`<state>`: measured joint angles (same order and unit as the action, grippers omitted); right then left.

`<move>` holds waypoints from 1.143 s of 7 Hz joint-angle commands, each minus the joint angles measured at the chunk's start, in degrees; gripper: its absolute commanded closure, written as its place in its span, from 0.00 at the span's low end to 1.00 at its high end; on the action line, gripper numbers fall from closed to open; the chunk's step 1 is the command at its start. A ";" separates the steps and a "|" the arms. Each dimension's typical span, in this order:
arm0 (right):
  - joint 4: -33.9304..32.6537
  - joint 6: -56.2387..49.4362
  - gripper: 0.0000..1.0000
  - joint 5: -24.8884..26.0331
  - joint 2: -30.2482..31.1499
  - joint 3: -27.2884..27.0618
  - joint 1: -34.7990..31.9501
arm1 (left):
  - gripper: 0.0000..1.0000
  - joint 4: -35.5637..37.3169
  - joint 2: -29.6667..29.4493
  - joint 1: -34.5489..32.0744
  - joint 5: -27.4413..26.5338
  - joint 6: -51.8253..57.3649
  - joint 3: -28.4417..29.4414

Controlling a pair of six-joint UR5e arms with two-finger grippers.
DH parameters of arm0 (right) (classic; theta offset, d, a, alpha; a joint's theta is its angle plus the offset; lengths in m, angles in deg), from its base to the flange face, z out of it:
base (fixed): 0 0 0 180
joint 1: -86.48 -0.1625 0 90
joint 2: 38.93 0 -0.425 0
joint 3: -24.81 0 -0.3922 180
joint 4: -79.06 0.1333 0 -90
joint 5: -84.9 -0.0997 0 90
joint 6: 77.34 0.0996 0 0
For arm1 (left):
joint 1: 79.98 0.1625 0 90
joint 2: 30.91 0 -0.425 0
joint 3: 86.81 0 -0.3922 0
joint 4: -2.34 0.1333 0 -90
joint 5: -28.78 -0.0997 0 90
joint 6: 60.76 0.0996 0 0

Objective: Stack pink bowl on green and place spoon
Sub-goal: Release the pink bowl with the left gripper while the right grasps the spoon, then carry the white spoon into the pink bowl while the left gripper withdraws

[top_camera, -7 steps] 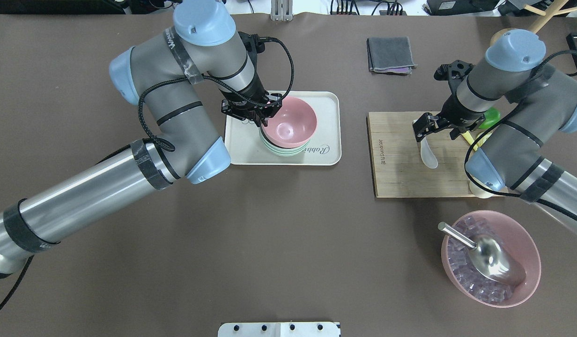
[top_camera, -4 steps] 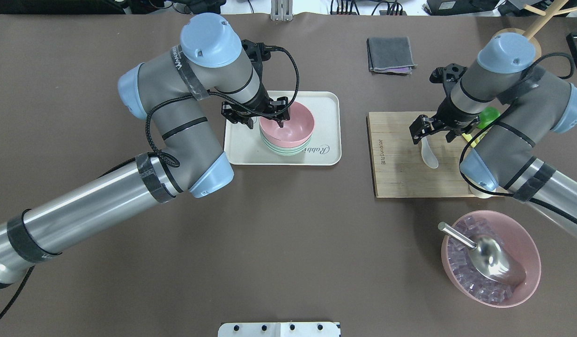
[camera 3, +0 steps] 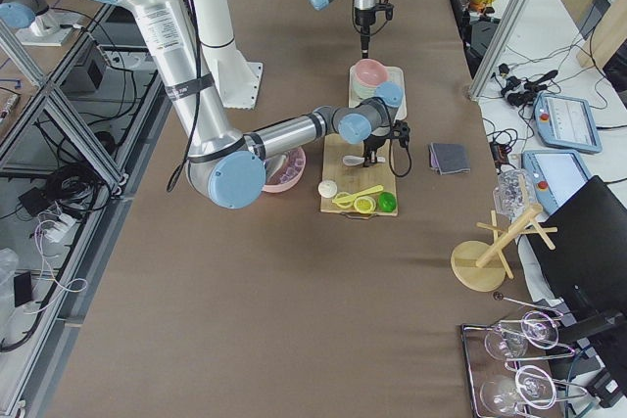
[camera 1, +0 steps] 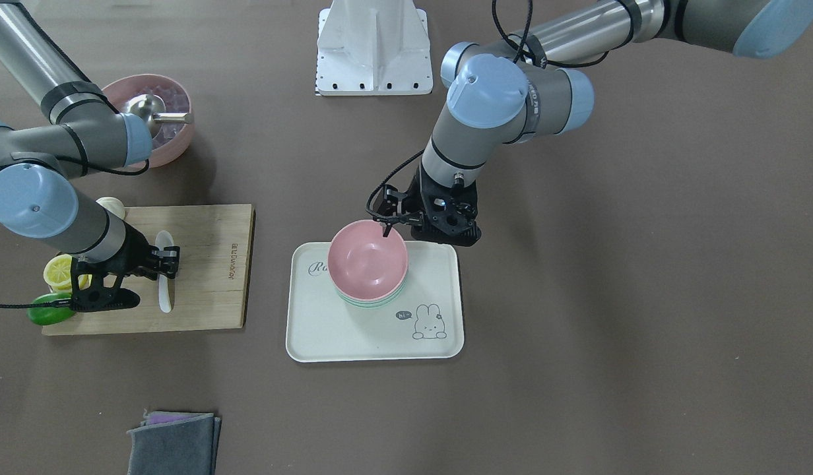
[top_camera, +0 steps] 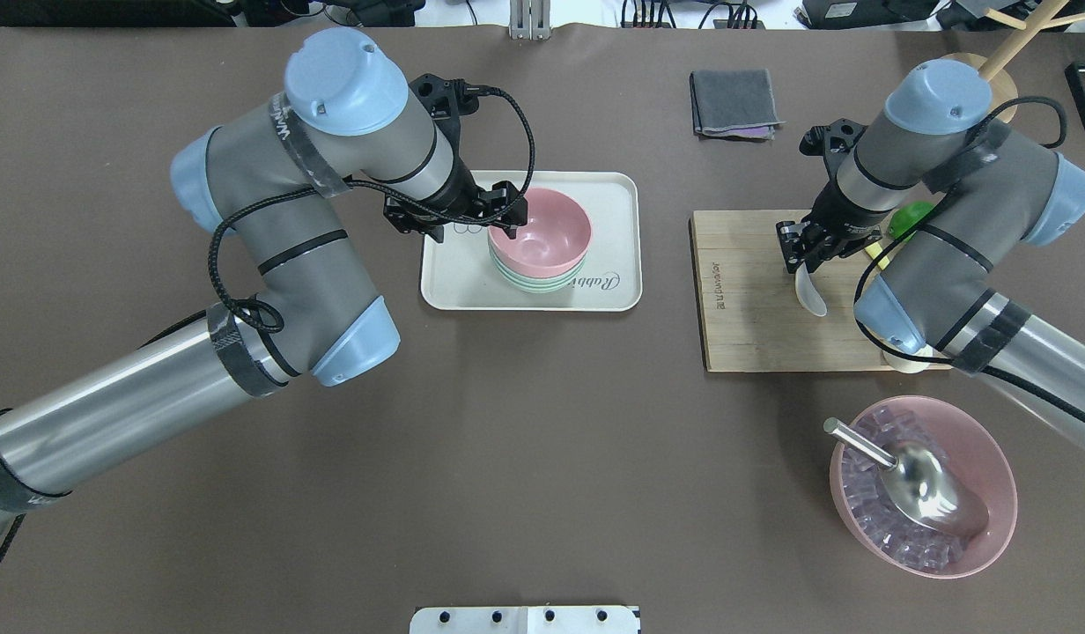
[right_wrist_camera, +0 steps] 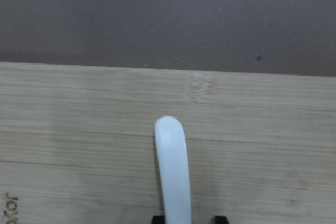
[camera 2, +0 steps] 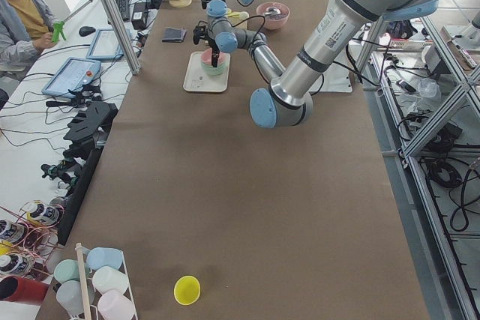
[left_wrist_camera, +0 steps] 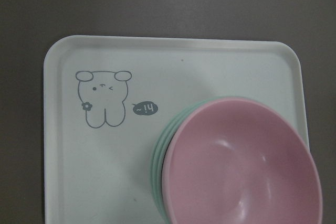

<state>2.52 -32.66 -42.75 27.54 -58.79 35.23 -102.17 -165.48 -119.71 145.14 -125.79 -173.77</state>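
the left gripper [top_camera: 475, 231] is let go, and the pink bowl [top_camera: 542, 231] sits on the green bowl [top_camera: 529, 283] beside its jaws. the right gripper [top_camera: 805, 254] hangs loose around the spoon [top_camera: 811, 295], whose shiny handle may slip when pinched.

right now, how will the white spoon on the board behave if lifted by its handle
Probably stiff: the spoon looks like thick glazed ceramic. Its glossy handle may slip or pivot in the right hand, scoop end dipping. Likely chips if dropped on the wooden board.

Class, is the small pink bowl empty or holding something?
Empty: the pink bowl shows a bare, smooth inside in the wrist and overhead views.
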 commanded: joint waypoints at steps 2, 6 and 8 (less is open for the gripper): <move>0.07 0.32 1.00 -0.22 -2.56 0.02 0.01 | 0.03 0.09 2.55 -1.57 0.37 0.09 -3.90; -0.80 17.93 1.00 3.18 -20.18 1.67 5.35 | 0.03 0.09 12.31 -9.04 10.03 0.88 -11.48; -0.28 25.94 1.00 4.60 -28.74 8.69 7.20 | 0.03 0.09 13.10 -9.32 10.12 0.88 -11.74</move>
<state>1.87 -12.04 -39.34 3.31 -53.53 40.99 -102.08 -153.12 -128.73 155.00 -124.94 -185.24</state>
